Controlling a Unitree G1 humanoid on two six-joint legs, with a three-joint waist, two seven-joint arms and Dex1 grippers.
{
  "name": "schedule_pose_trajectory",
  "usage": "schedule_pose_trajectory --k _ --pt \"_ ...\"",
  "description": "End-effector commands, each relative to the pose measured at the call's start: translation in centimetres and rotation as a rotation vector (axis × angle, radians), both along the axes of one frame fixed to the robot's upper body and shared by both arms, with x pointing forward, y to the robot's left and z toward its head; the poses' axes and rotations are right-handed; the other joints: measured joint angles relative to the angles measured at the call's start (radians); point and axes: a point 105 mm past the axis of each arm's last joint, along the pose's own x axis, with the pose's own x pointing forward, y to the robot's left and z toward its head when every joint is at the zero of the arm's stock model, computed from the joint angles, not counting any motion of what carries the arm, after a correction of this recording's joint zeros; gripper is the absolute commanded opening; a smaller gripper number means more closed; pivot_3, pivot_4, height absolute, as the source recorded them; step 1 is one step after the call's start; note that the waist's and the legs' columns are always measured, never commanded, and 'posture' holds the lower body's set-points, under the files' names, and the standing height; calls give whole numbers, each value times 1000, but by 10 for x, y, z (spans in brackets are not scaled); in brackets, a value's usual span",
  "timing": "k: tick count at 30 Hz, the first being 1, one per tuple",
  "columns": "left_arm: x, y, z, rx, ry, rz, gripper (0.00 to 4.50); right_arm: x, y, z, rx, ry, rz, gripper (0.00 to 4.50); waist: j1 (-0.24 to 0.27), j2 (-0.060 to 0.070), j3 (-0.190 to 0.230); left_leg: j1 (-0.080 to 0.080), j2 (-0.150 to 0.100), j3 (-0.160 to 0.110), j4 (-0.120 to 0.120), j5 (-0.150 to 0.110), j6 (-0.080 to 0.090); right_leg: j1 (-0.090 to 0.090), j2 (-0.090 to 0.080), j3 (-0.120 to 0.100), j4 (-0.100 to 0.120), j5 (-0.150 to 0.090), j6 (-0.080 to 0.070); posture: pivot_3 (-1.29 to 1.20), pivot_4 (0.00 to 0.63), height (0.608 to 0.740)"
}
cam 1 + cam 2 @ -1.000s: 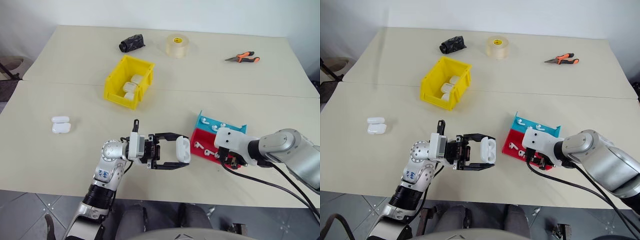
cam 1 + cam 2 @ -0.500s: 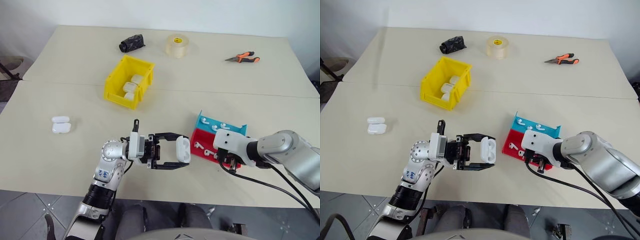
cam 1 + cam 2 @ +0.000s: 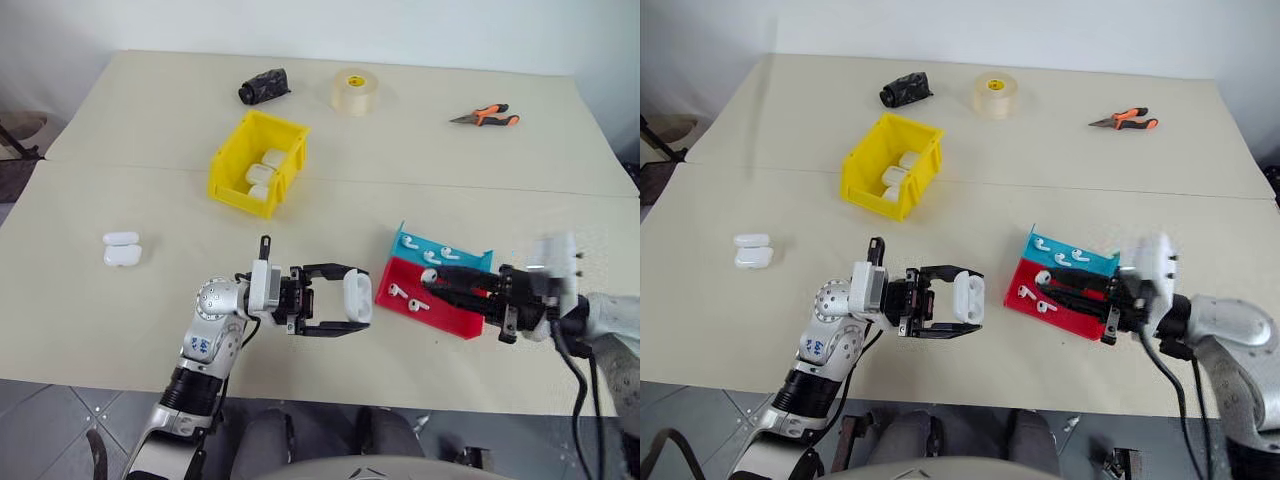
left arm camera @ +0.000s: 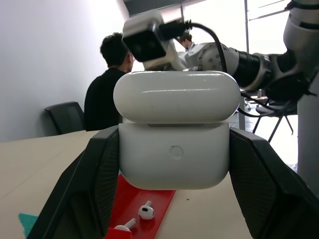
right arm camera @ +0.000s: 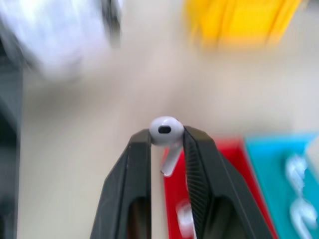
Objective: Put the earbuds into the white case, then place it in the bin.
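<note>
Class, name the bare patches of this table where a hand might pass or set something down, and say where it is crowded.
Free: the stretch between the open white case at the left edge and the yellow bin; the far right between the pliers and the blue tray. Crowded: the near middle, where the left gripper holds a case beside the red tray and right gripper.

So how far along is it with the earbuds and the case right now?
Partway. The left gripper holds the white case between its fingers, above the table. The right gripper has one earbud pinched at its fingertips, over the red tray. Left: seat the earbuds in the case, then drop it in the yellow bin, which already holds other cases.
</note>
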Motion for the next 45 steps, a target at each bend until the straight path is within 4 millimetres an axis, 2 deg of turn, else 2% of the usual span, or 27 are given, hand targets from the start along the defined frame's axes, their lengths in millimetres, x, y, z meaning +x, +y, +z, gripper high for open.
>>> schedule_pose_trajectory --k 1,6,14,32,39,45 --pt "2 -1 12 -38 -7 -18 2808 -8 16 21 140 -75 26 553 0 0 0 0 0 0 0 0 0 0 0 0 0 0 0 0 150 740" --pt "1 -1 18 -48 21 -48 2808 -11 38 35 310 -134 61 553 -2 1 -1 1 0 0 0 0 0 0 0 0 1 0 0 0 150 740" --pt "2 -3 32 -97 68 -63 2808 -13 60 33 368 -162 105 553 0 1 -1 0 0 -1 0 0 0 0 0 0 1 0 0 0 150 740" --pt "-3 -6 39 -95 87 -91 2808 -8 69 18 411 -155 79 553 0 1 -1 1 0 -1 0 0 0 0 0 0 1 0 0 0 150 740" --pt "-4 -8 41 -95 85 -99 2808 -4 68 3 380 -119 59 553 0 1 -1 1 0 -1 0 0 0 0 0 0 1 0 0 0 150 740" --pt "-3 -10 43 -101 80 -100 2808 -8 75 -9 323 -104 109 553 -1 1 -1 1 0 -1 -1 0 0 0 0 0 1 0 0 0 150 740"
